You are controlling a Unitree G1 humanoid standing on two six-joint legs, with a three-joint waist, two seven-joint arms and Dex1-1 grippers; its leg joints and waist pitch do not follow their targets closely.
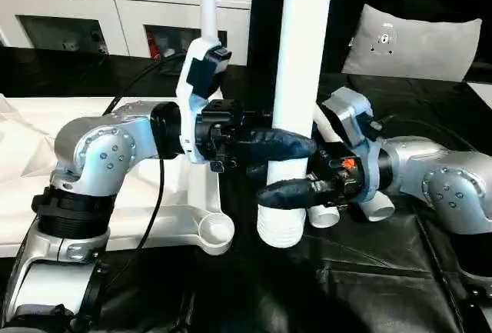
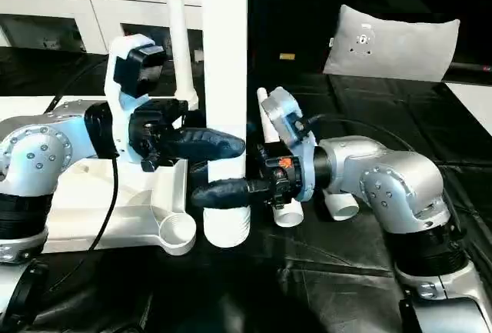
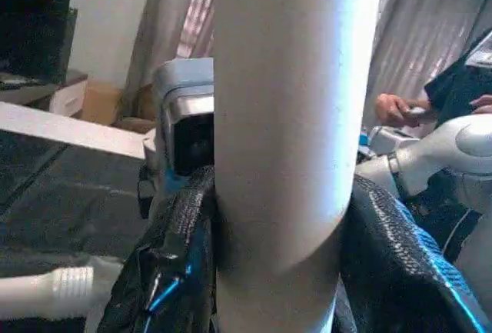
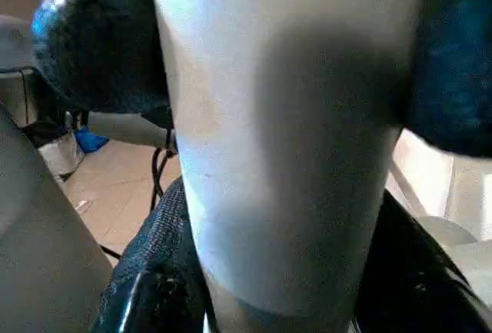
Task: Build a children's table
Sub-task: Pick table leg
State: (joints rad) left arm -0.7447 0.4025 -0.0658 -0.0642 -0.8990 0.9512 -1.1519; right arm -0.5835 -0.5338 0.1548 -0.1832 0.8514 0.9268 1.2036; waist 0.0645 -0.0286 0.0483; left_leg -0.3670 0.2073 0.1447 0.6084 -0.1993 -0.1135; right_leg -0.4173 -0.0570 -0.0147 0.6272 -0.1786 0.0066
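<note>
Leg (image 1: pixel 304 64) stands upright above the black surface (image 1: pixel 369 279), threaded end down, beside the tabletop's (image 1: pixel 154 218) corner socket (image 1: pixel 217 231). Left end effector (image 1: pixel 265 148) pinches the leg from one side; right end effector (image 1: pixel 288 192) pinches it just below. Two spare legs (image 2: pixel 338 204) lie behind the right arm.

Upright leg (image 1: pixel 296 79) blocks centre, both hands clamped round it. Spare legs (image 1: pixel 350 206) crowd right hand (image 1: pixel 296 192); dark desk (image 1: pixel 323 287) nearer robot lies open
</note>
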